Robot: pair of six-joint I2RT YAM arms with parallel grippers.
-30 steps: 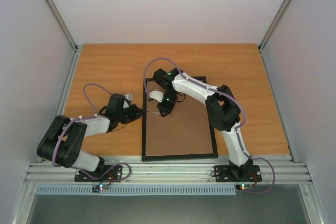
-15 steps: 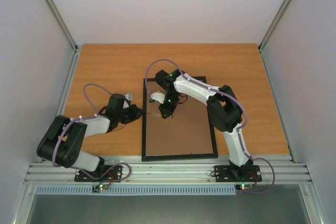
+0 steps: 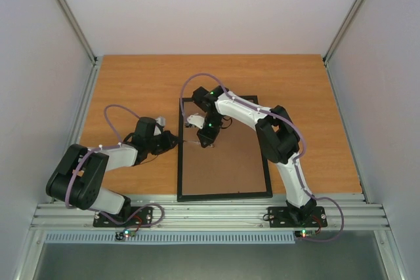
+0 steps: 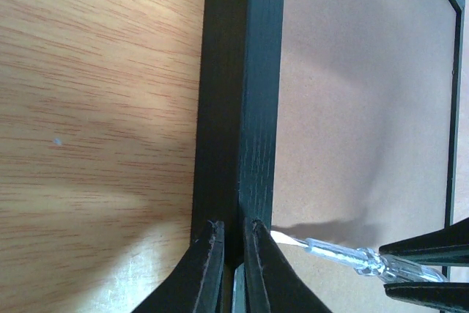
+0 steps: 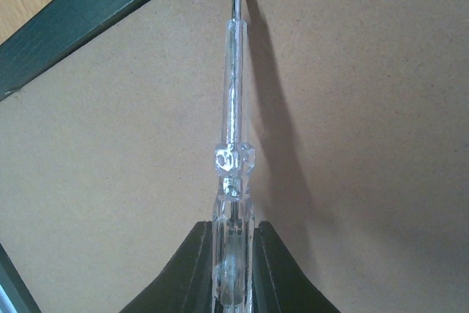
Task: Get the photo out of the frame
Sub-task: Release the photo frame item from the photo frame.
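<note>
The thin black rectangular picture frame (image 3: 224, 195) lies flat on the orange-brown wooden surface (image 3: 131, 83), back side up, so its plain brown backing board (image 3: 223, 162) faces the overhead camera. It sits between the two arms, its near edge close to the metal rail at the front of the surface. The sunflower photo does not show in any view; it may lie under the backing board, but the pictures cannot confirm that.

The left gripper (image 4: 227, 254) reaches in from the left and rests shut against the left side rail of the frame (image 4: 245, 93). In the left wrist view its two dark fingers (image 4: 205, 269) sit close together with the black rail beneath them, wood grain to the left and brown board to the right.

The right gripper (image 5: 234, 269) is closed on the handle of a clear plastic screwdriver-like tool (image 5: 233, 159). In the right wrist view the transparent handle runs up from between the fingers (image 5: 187, 276), and its slender tip meets the inner edge of the frame rail (image 5: 88, 12), right where the backing board joins it. The tool casts a soft shadow on the board to its right. The left wrist view shows the same tool (image 4: 344, 256) lying low across the board, its flat tip touching the inner side of the rail just beside the left gripper.

From above, the right arm (image 3: 249, 113) arches over the far half of the frame, its wrist pointing down toward the left rail.
</note>
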